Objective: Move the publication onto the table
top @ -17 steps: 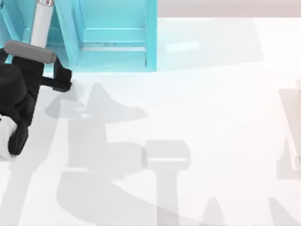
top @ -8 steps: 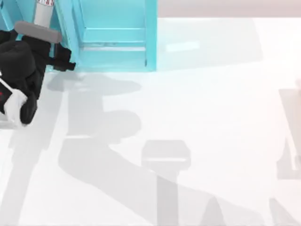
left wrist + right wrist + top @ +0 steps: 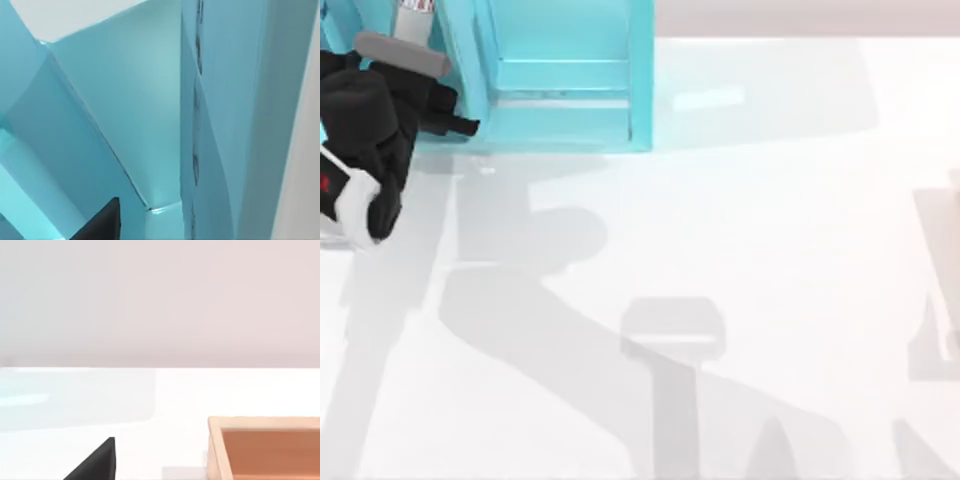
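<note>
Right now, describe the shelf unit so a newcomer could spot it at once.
On the wide white table, look to the far edge at the top view's left. The turquoise shelf unit stands there, the black left gripper at its front. Unlike the flat white surface around it, it is coloured, with upright dividers forming compartments.

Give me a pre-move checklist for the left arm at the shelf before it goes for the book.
1. Left end effector at the turquoise shelf unit's front edge: ok.
2. Book in sight: cannot tell; the left wrist view gives turquoise panels, no white page edges.
3. Fingers open for the grasp: cannot tell.
4. Table in front of the shelf free as a landing spot: ok.
5. Right arm out of the way: ok; its wrist camera looks at a wooden box elsewhere.
</note>
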Controlling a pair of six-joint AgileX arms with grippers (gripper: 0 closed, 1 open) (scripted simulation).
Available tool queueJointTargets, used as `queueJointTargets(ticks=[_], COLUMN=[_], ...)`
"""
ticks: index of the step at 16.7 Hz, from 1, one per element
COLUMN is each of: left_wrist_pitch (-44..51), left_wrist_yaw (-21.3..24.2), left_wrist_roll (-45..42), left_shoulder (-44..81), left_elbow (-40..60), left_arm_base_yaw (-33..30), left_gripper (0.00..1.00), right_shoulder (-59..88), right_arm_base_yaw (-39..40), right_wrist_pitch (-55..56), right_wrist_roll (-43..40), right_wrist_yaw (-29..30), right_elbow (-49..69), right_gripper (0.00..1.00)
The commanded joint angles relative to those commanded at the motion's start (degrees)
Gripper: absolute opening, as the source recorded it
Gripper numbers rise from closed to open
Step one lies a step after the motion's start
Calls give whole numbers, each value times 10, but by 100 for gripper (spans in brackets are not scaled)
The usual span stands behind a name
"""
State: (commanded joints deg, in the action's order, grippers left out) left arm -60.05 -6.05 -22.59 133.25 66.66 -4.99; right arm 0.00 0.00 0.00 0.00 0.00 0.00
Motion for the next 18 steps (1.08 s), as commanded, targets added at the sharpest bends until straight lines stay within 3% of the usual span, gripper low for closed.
queueJointTargets(ticks=[1,14,18], left_wrist_pitch=[0,0,0], left_wrist_yaw=[0,0,0], left_wrist_roll=[0,0,0], left_shoulder=[0,0,0], left_elbow=[0,0,0], left_arm_base_yaw=[0,0,0], left_gripper=[100,2,0], right_shoulder=[0,0,0], right_arm_base_yaw=[0,0,0], right_wrist_pitch=[0,0,0], right_wrist_roll=[0,0,0], right_wrist_yaw=[0,0,0], right_elbow=[0,0,0], right_gripper=[100,100,100])
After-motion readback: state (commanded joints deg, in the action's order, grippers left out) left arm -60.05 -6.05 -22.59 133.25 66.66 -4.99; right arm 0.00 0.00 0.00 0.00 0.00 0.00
